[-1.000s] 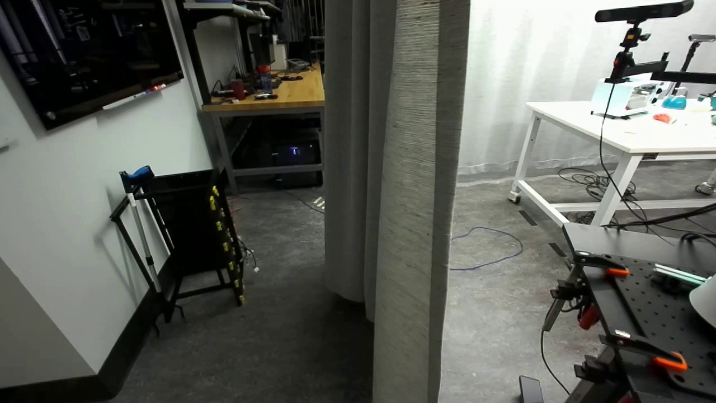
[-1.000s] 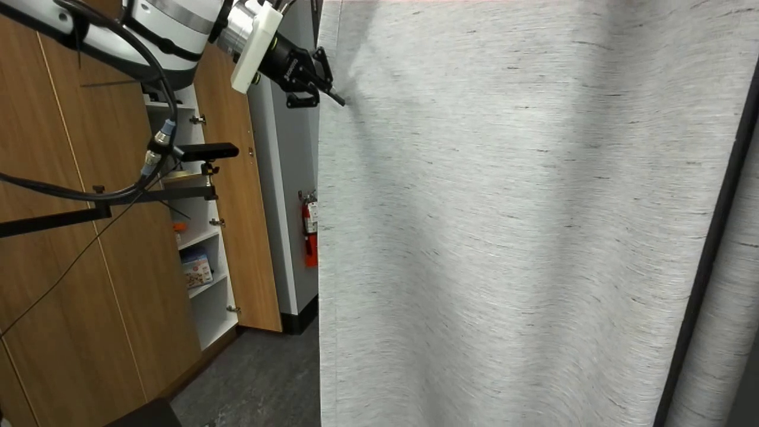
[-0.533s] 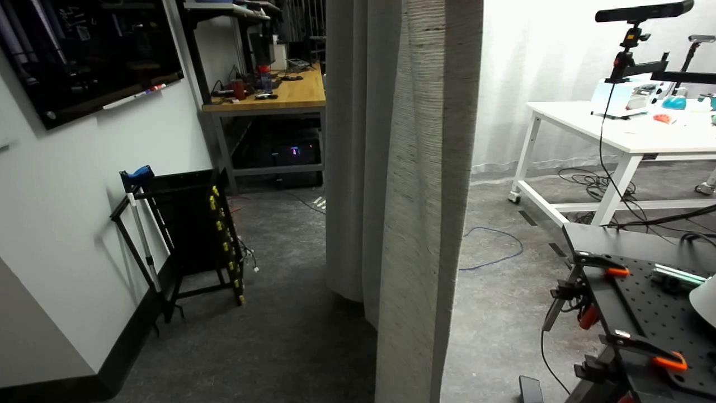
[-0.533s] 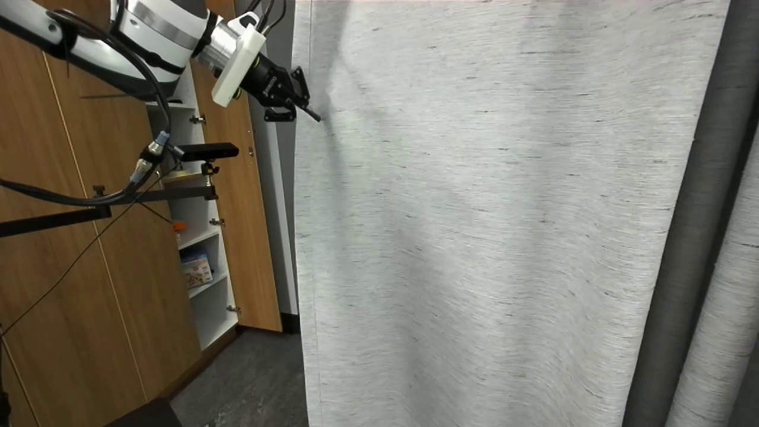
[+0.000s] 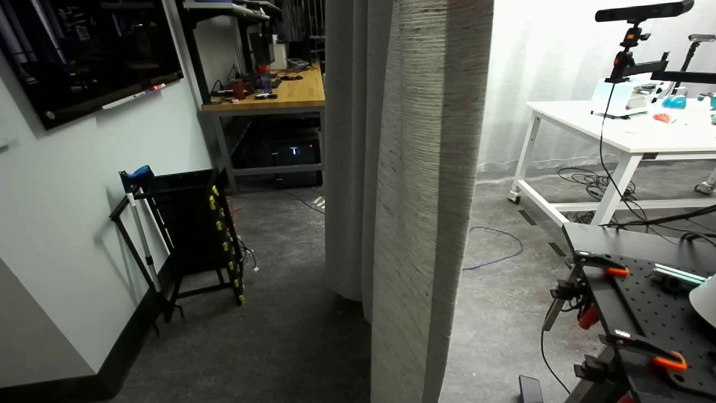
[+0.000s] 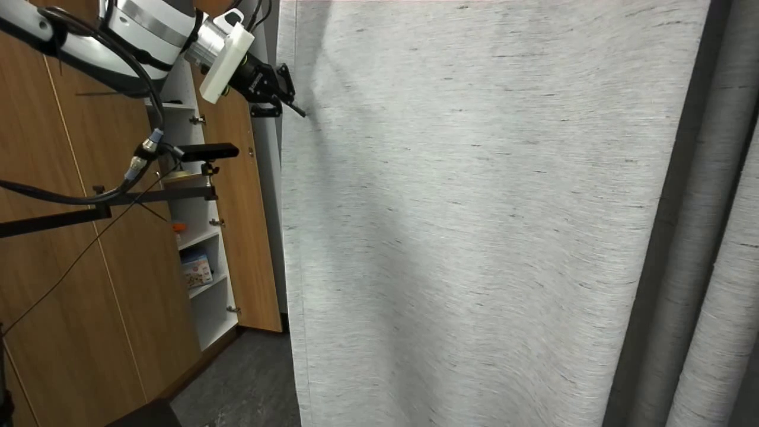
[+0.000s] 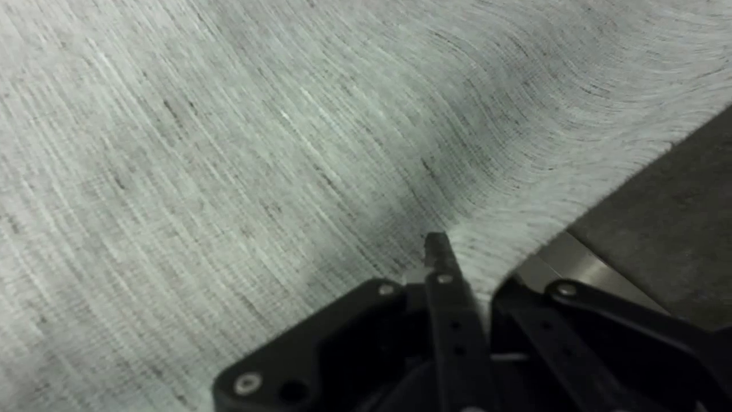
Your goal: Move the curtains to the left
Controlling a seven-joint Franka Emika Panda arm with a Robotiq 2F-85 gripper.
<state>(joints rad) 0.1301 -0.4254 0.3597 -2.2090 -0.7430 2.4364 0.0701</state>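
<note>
The curtains are pale grey-white ribbed fabric. In an exterior view they hang as a broad sheet (image 6: 474, 207) with their left edge by the gripper. In an exterior view they also show edge-on as a folded column (image 5: 414, 196). My gripper (image 6: 298, 111) is shut on the curtain near its left edge, high up. In the wrist view the gripper (image 7: 454, 260) has one dark finger (image 7: 443, 274) in front of the fabric (image 7: 257, 143), and the cloth runs into the jaws. The other fingertip is hidden behind the cloth.
A wooden cabinet with an open door (image 6: 237, 196) stands left of the curtain. A black camera (image 6: 207, 152) on a bar is below the arm. A black perforated table (image 5: 643, 302) and a white table (image 5: 604, 126) stand right of the curtain column.
In an exterior view my gripper has moved left with the curtain edge, which now covers the fire extinguisher. In an exterior view the curtain column's edge has shifted right.
</note>
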